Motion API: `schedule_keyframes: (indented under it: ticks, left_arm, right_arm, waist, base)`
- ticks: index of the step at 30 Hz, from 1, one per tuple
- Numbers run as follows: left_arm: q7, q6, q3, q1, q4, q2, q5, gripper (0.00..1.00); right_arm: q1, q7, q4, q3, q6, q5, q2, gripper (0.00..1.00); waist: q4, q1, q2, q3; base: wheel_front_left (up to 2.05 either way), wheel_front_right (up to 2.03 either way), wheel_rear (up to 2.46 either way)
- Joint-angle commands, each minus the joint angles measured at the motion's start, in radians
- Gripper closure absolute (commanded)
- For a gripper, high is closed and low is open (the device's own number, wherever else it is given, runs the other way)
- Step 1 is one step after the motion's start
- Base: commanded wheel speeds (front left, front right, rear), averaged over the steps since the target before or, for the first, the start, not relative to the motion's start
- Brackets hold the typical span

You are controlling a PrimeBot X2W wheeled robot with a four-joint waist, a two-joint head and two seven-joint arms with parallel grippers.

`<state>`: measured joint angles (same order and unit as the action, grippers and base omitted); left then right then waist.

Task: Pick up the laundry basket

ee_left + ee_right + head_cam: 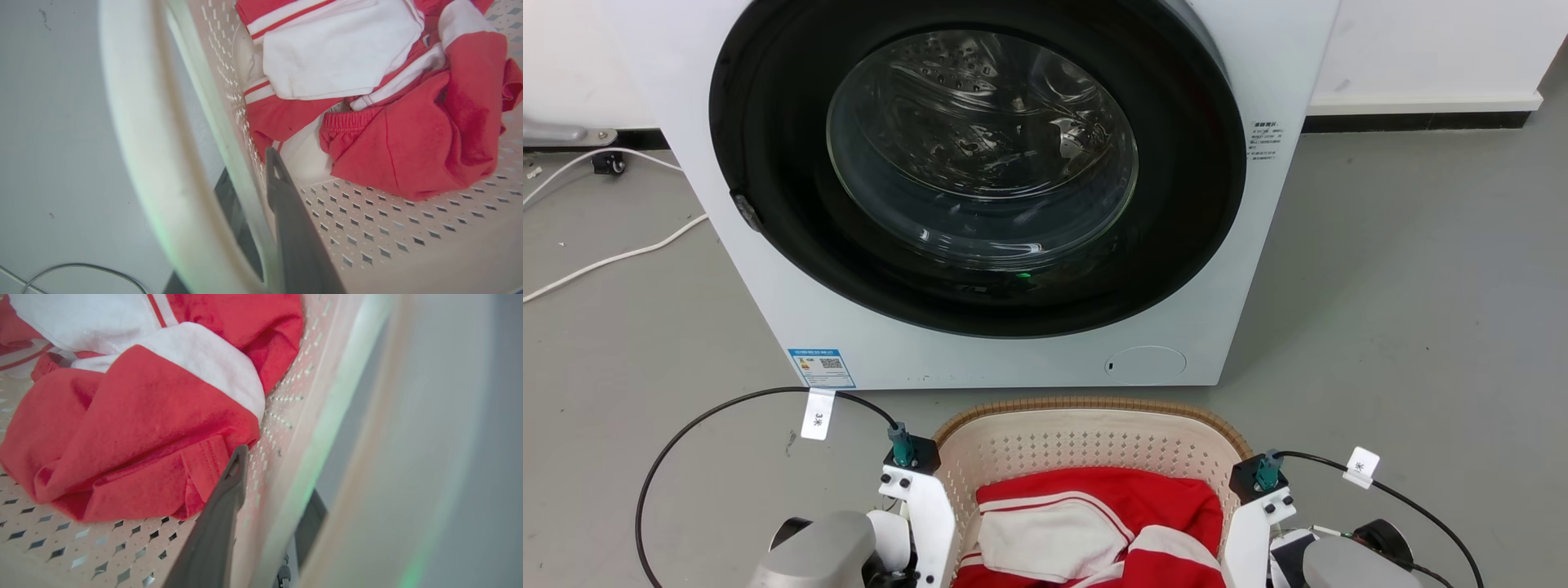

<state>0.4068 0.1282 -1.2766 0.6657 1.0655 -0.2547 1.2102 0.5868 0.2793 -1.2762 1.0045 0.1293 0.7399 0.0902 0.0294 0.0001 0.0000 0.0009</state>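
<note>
The laundry basket, cream perforated plastic with a brown woven rim, sits at the bottom centre of the head view, holding red and white clothes. My two wrists flank it, the left wrist at its left wall and the right wrist at its right wall. In the left wrist view my left gripper straddles the basket wall, one finger inside and one outside, closed on it. My right gripper grips the opposite wall the same way. A blurred white loop handle passes close to the left camera.
A white front-loading washing machine with its round dark door shut stands directly behind the basket. Grey floor lies to both sides. White cables run across the floor at the far left, and black cables loop from both wrists.
</note>
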Motion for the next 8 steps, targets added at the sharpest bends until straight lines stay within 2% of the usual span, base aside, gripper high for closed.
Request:
schedule_keyframes:
  ticks: [1,8]
  left_arm:
    - [-0.004,0.003,0.001,0.036,0.005,-0.032,-0.003,1.00]
    - [-0.002,0.003,-0.001,0.039,0.004,-0.031,-0.001,1.00]
  right_arm:
    - [-0.003,0.003,-0.018,0.018,0.002,-0.012,0.034,1.00]
    - [-0.006,0.001,-0.019,0.031,0.002,0.001,0.034,1.00]
  waist:
    - [0.000,-0.0001,0.0000,0.000]
    - [0.000,-0.0001,0.0000,-0.001]
  base:
    - [0.00,0.00,0.00]
    - [0.00,0.00,0.00]
